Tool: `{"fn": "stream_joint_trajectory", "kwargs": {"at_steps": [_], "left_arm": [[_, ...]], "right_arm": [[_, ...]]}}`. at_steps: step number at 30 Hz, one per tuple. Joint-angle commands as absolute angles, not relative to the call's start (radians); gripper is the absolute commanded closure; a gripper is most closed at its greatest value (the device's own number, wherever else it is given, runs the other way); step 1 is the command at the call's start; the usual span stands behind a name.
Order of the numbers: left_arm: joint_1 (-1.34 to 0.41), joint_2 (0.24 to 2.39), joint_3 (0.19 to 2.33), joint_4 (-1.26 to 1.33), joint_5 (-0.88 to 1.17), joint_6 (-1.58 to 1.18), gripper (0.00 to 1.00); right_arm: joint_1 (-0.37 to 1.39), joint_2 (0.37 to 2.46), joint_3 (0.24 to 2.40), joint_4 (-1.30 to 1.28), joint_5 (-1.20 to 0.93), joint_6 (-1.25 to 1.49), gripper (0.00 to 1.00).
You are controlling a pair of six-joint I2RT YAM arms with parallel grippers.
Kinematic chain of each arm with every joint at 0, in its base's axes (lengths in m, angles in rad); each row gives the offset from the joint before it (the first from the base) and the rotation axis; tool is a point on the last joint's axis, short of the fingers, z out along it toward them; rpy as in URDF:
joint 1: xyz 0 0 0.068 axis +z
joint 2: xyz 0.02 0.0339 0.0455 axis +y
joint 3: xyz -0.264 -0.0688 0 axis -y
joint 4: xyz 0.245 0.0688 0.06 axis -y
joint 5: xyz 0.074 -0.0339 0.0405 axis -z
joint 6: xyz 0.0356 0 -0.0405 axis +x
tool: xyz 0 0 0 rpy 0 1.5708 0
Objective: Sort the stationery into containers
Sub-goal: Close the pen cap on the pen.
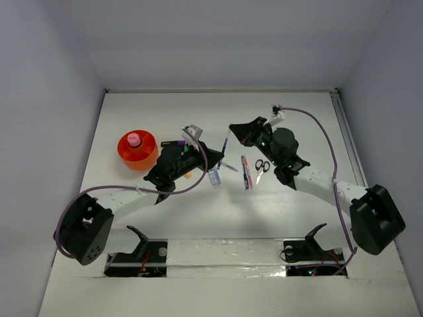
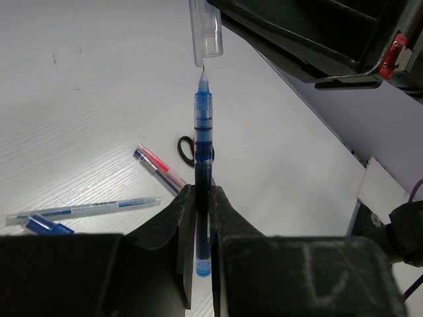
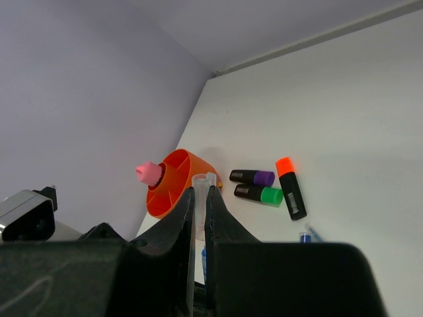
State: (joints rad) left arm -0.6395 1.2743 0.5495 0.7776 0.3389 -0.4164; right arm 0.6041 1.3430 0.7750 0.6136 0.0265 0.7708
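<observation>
Left gripper point(image 2: 201, 195) clamps the pen point(image 2: 203, 125), right gripper point(image 3: 199, 198) clamps the cap point(image 2: 206, 33); center cap mouth over tip, then push straight.

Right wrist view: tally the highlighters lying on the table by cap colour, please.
Purple-capped highlighter: 1
Green-capped highlighter: 1
Orange-capped highlighter: 1
Total: 3

No legible text, label, brand or number in any view; only a faint chalky scrawl on the right gripper housing, unreadable.
</observation>
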Motion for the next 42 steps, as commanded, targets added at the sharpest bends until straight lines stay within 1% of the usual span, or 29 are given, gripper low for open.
{"fn": "stream_joint_trajectory", "kwargs": {"at_steps": [1,20,25,34,42], "left_arm": [[-0.640,1.249,0.560,0.818,0.336,-0.403,1.00],[-0.640,1.255,0.558,0.818,0.325,-0.402,1.00],[-0.640,1.236,0.551,0.818,0.305,-0.402,1.00],[-0.640,1.229,0.541,0.825,0.288,-0.426,1.00],[-0.640,1.213,0.543,0.801,0.268,-0.414,1.00]], "right_arm": [[0.614,1.344,0.799,0.652,0.025,0.755,1.00],[0.643,1.382,0.790,0.669,0.021,0.744,1.00],[0.663,1.370,0.770,0.673,0.072,0.727,1.00],[0.762,1.362,0.726,0.718,0.212,0.644,1.00],[0.781,1.348,0.725,0.675,0.224,0.595,1.00]]}}
